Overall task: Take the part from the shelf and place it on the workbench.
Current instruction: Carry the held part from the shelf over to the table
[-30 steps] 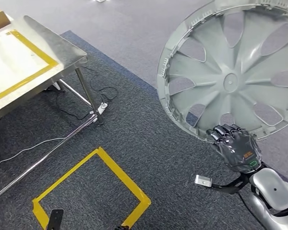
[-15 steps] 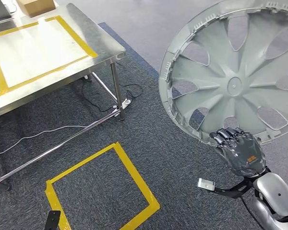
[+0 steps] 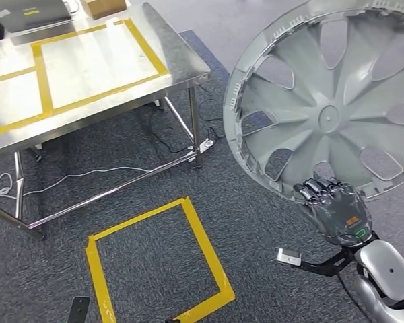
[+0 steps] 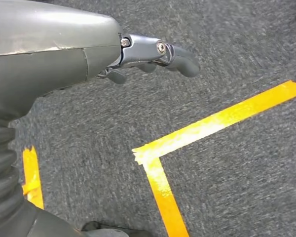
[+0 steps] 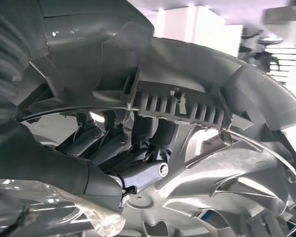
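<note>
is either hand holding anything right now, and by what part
The right hand holds the grey wheel cover by its lower rim, fingers hooked over the edge. The left hand holds nothing, hanging over the carpet.

The part, a large grey plastic wheel cover (image 3: 332,101) with spoke-shaped cutouts, is held tilted up in the air by its lower rim, well apart from the steel worktop (image 3: 180,60).
</note>
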{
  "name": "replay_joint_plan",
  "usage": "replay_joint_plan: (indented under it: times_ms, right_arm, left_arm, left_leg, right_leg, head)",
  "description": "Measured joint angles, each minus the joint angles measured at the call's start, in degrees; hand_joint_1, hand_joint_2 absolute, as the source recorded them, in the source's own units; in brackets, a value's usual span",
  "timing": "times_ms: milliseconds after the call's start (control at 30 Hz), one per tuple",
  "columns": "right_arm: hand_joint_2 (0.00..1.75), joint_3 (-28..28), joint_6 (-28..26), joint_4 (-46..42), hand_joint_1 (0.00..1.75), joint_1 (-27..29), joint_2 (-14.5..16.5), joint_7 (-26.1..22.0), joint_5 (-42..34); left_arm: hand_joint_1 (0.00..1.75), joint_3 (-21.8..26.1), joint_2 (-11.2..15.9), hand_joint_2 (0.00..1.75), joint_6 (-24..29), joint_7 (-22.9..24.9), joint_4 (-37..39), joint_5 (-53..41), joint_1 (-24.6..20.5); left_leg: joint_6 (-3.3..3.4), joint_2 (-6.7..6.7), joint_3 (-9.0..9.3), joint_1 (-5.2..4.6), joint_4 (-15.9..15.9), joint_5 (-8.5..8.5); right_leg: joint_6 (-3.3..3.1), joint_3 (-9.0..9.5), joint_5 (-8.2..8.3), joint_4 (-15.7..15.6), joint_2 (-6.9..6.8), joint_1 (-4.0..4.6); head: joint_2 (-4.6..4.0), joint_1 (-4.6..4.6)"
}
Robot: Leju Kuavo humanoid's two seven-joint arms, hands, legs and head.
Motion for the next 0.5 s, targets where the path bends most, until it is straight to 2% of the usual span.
replay_joint_plan:
  times_ms: [33, 67, 100, 167, 200, 233, 300, 333, 400, 433, 467, 500]
  right_arm:
    - [1.75, 0.0, 0.0, 0.0, 1.75, 0.0, 0.0, -0.1, 0.0]
    - [1.75, 0.0, 0.1, 0.0, 1.75, -0.1, 0.0, -0.1, -0.1]
    - [1.75, 0.0, 0.1, 0.0, 1.75, -0.2, 0.0, -0.1, -0.1]
    - [1.75, 0.0, 0.1, 0.0, 1.75, -0.4, 0.0, -0.1, -0.2]
    - [1.75, 0.0, 0.1, 0.0, 1.75, -0.5, 0.0, -0.1, -0.2]
    - [1.75, 0.0, 0.2, 0.0, 1.75, -0.6, 0.0, -0.2, -0.3]
    - [1.75, 0.0, 0.2, -0.1, 1.75, -0.7, 0.0, -0.2, -0.3]
    - [1.75, 0.0, 0.2, -0.1, 1.75, -0.8, -0.1, -0.2, -0.3]
    - [1.75, -0.1, 0.2, -0.2, 1.75, -1.0, -0.3, -0.2, -0.3]
    - [1.75, -0.1, 0.2, -0.2, 1.75, -1.0, -0.4, -0.2, -0.3]
    - [1.75, -0.1, 0.2, -0.2, 1.75, -0.9, -0.5, -0.2, -0.3]
    - [1.75, 0.0, 0.2, -0.2, 1.75, -0.8, -0.6, -0.3, -0.3]
  left_arm:
    - [0.0, 0.0, -0.1, 1.75, 0.0, 0.0, 0.0, 0.0, 0.0]
    - [0.0, 0.0, -0.1, 1.75, -0.1, 0.0, 0.0, -0.1, 0.0]
    - [0.0, 0.0, -0.2, 1.75, -0.1, -0.1, 0.0, -0.1, 0.1]
    - [0.0, -0.1, -0.2, 1.75, -0.1, -0.2, 0.0, -0.2, -0.1]
    - [0.0, -0.2, -0.2, 1.75, -0.1, -0.2, 0.0, -0.3, -0.1]
    - [0.0, -0.2, -0.2, 1.75, -0.1, -0.3, 0.0, -0.3, -0.2]
    - [0.0, -0.3, -0.3, 1.75, -0.1, -0.3, 0.0, -0.4, 0.0]
    - [0.0, -0.4, -0.4, 1.75, -0.1, -0.4, 0.0, -0.4, 0.0]
    - [0.0, -0.4, -0.5, 1.75, -0.1, -0.4, 0.0, -0.4, 0.0]
    - [0.0, -0.4, -0.6, 1.75, -0.1, -0.5, 0.0, -0.3, -0.1]
    - [0.0, -0.4, -0.6, 1.75, -0.2, -0.5, 0.0, -0.3, -0.2]
    - [0.0, -0.4, -0.6, 1.75, -0.2, -0.5, 0.0, -0.3, -0.2]
  left_leg:
    - [0.01, 0.08, -0.27, 0.05, 0.5, 0.53]
    - [0.13, 0.27, 0.63, 0.05, -1.4, 2.14]
    - [0.37, 0.83, 2.44, -0.03, -5.1, 4.32]
    - [1.11, 3.16, 6.04, -0.65, -12.3, 6.82]
    - [1.46, 4.02, 6.91, -0.97, -14.3, 7.04]
    - [1.72, 4.33, 7.09, -1.25, -14.9, 6.71]
    - [2.26, 3.16, 7.11, -1.17, -15.5, 6.86]
    - [2.53, 2.48, 7.27, -1.0, -15.7, 6.97]
    - [3.08, 1.21, 7.62, -0.56, -16.2, 7.22]
    - [3.21, 0.51, 7.63, -0.51, -16.2, 7.23]
    - [3.32, -0.22, 7.63, -0.48, -16.2, 7.23]
    - [3.35, -1.01, 7.65, -0.48, -16.2, 7.21]
  right_leg:
    - [-0.02, 0.16, -0.15, 0.0, -0.76, 0.06]
    - [-0.01, 0.41, -0.33, 0.0, -1.51, 0.12]
    - [0.03, 0.73, -0.54, 0.0, -2.22, 0.18]
    - [0.3, 1.23, -0.96, -0.1, -3.52, 0.42]
    - [0.51, 1.35, -1.11, -0.1, -4.12, 0.58]
    - [0.76, 1.42, -1.22, -0.2, -4.75, 0.71]
    - [1.38, 1.66, -1.53, -0.4, -5.7, 0.77]
    - [1.68, 1.59, -2.05, 0.0, -4.82, 0.66]
    - [2.06, -0.3, -4.47, 4.0, -1.29, 0.41]
    - [2.13, -2.18, -6.14, 7.8, 0.45, 0.35]
    - [2.22, -4.4, -7.58, 11.8, 1.25, 0.34]
    - [2.32, -6.33, -8.22, 14.9, 1.55, 0.33]
  head:
    - [0.0, -0.01]
    - [0.0, -0.01]
    - [0.0, -0.02]
    - [0.0, 0.0]
    - [0.0, 0.05]
    - [0.0, 0.09]
    - [0.0, 0.15]
    - [0.0, 0.14]
    - [0.0, 0.42]
    - [0.0, 0.55]
    - [0.0, 0.69]
    - [0.0, 0.75]
